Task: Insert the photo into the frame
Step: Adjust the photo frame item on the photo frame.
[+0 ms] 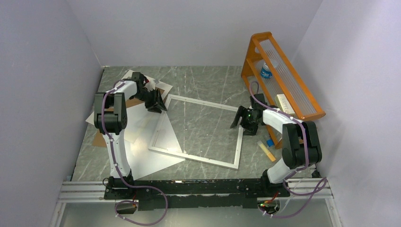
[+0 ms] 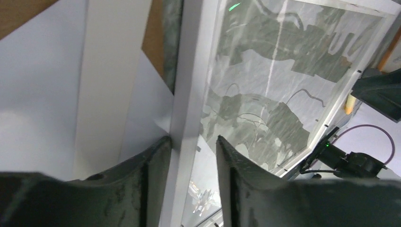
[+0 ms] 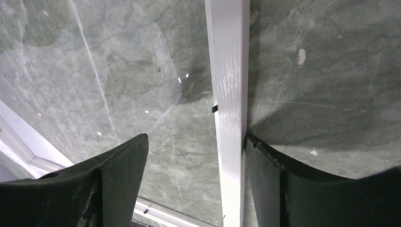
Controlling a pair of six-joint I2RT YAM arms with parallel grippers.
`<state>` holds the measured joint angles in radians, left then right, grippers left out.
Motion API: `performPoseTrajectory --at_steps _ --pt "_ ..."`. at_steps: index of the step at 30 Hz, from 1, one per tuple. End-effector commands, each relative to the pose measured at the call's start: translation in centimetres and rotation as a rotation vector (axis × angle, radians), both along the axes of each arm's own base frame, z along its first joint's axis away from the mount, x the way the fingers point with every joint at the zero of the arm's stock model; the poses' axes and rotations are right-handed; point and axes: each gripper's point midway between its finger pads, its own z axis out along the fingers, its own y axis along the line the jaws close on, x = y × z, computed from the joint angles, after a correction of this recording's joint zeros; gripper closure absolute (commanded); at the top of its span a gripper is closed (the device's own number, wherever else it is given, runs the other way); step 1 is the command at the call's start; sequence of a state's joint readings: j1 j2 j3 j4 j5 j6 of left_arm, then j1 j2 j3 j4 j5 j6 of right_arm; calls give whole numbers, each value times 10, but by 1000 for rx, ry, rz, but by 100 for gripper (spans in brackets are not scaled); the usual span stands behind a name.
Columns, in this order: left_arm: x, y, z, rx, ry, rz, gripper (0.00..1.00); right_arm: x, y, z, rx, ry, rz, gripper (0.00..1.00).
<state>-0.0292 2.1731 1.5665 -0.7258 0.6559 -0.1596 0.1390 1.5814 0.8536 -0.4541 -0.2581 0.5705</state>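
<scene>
frame (image 1: 194, 158): lies flat and slightly skewed in the middle of the green marble worktop (image 1: 203, 85), which shows through inside its narrow white border.
left fingers (image 2: 151, 184): at the frame's left rail (image 2: 189, 94), near its far corner. They stand apart and straddle the rail; one rests at the rail's outer edge and the other is inside the frame with a gap to the rail, so nothing is clamped.
right fingers (image 3: 118, 184): at the frame's right rail (image 3: 229, 71), spread wide. The rail runs between them, close against the outer finger (touching or just off, I cannot tell), and the other finger is well inside the frame.
white sheets (image 1: 142, 127): left of the frame, tucked under its left rail.
photo: only blank white faces show left of the frame, so I cannot tell which sheet it is.
brown board (image 2: 153, 47): left of the frame, beneath the white sheets.
orange rack (image 1: 255, 52): right of the frame, by the wall.
</scene>
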Motion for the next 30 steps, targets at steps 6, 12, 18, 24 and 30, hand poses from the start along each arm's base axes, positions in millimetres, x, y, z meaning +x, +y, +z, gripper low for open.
performPoseTrajectory --at_steps 6,12,18,24,30 --pt "8 -6 27 -34 -67 -3 23 7 3 0 2 -32 -21 23" --pt "19 13 38 11 -108 86 32 6 -1 -4 -10 -13 -50 24" --pt "17 22 24 0 -76 106 55 5 -2 -6 -11 1 -59 26" --pt "16 19 8 -11 -38 101 60 5 -2 -7 -11 7 -65 28" --pt "16 15 -2 0 -21 93 62 4 -3 -9 -15 12 -63 29"
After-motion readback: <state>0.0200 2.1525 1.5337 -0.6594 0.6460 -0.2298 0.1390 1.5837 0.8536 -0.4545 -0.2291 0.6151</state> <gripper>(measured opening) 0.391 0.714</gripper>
